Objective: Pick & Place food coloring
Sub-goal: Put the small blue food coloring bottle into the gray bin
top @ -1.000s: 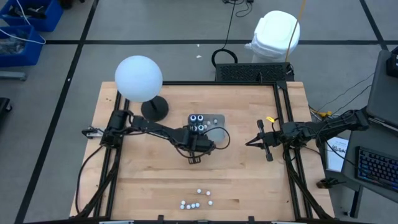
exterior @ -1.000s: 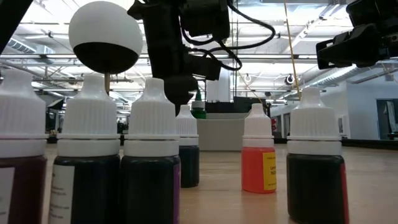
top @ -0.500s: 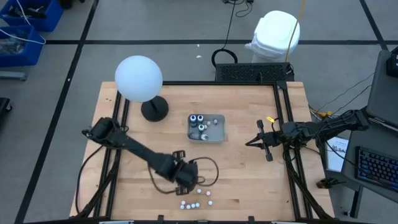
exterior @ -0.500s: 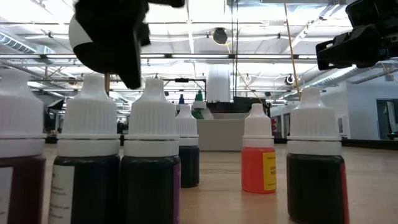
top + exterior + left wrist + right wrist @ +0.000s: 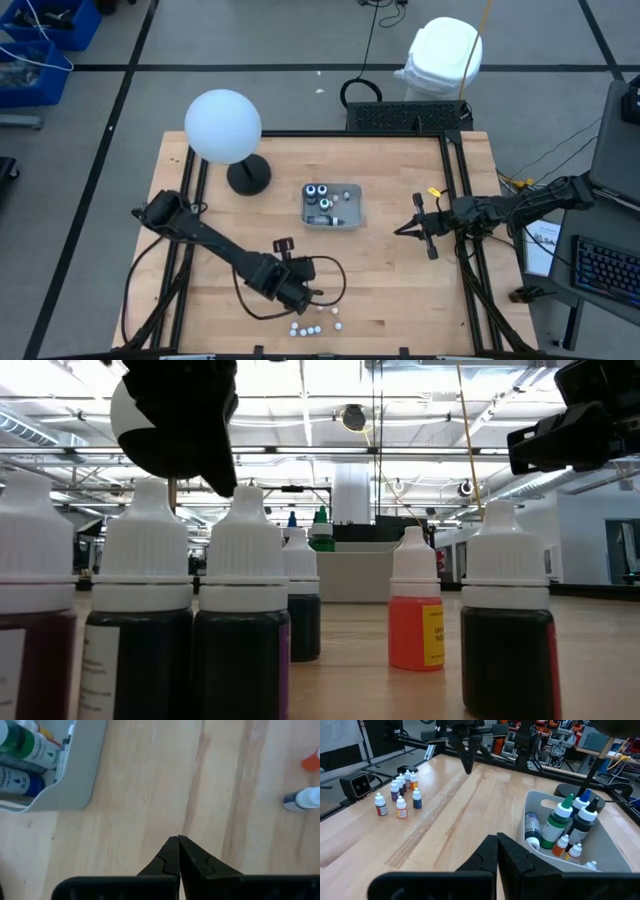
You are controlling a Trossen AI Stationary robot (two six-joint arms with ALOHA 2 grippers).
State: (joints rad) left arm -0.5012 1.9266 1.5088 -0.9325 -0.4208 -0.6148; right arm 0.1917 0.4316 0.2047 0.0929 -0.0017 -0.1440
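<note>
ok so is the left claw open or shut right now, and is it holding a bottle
Shut and empty. In its wrist view the left claw has its tips pressed together with nothing between them, above bare wood near the small bottles.

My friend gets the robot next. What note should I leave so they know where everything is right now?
Left pincer: shut, holding nothing, above the wood beside the little bottles at the table's front edge.
Right pincer: shut, holding nothing, waiting at the table's right side.
Done: several bottles already sit in the tray mid-table.
Left: about seven little bottles are not in the tray; none is being carried.
</note>
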